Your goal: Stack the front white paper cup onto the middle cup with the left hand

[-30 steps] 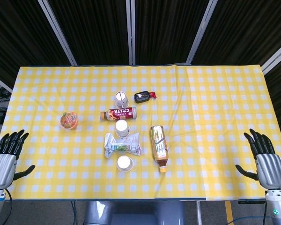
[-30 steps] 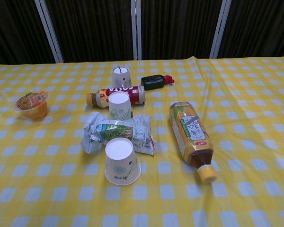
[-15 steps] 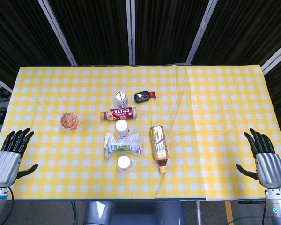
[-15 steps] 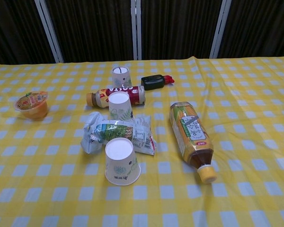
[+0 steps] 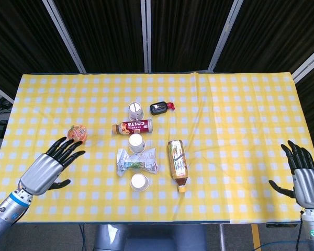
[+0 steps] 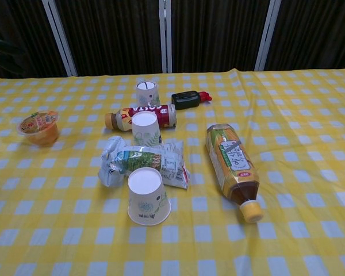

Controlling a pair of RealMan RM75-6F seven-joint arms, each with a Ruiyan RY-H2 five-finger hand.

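Since the earlier frames, we see the left hand (image 5: 48,166) has swung in from the table's near-left corner over the yellow checked tablecloth (image 5: 240,115), its fingers now spread and reaching up toward the orange jelly cup (image 5: 76,134). It holds nothing, and the dark fingertips lie just short of that cup. The right hand (image 5: 306,183) has slipped a little lower at the near-right edge; its fingers are spread upward and it too is empty. Nothing on the table has shifted.

We find three white paper cups standing upside down in a row running away from the robot. The front white paper cup (image 6: 147,196) stands nearest the robot, touching the near edge of a crumpled silver snack packet (image 6: 142,162). The middle cup (image 6: 145,128) stands just beyond that packet, with a leaf print on its wall. A brown and red drink bottle (image 6: 141,117) lies on its side right behind the middle cup, and the back cup (image 6: 147,92) stands beyond it.

Beside the back cup, to the right, we see a small dark bottle with a red cap (image 6: 190,99) lying on its side. A tea bottle with a yellow cap (image 6: 232,161) lies to the right of the packet, cap toward the robot. In the chest view the left hand's dark fingers show at the upper left edge.
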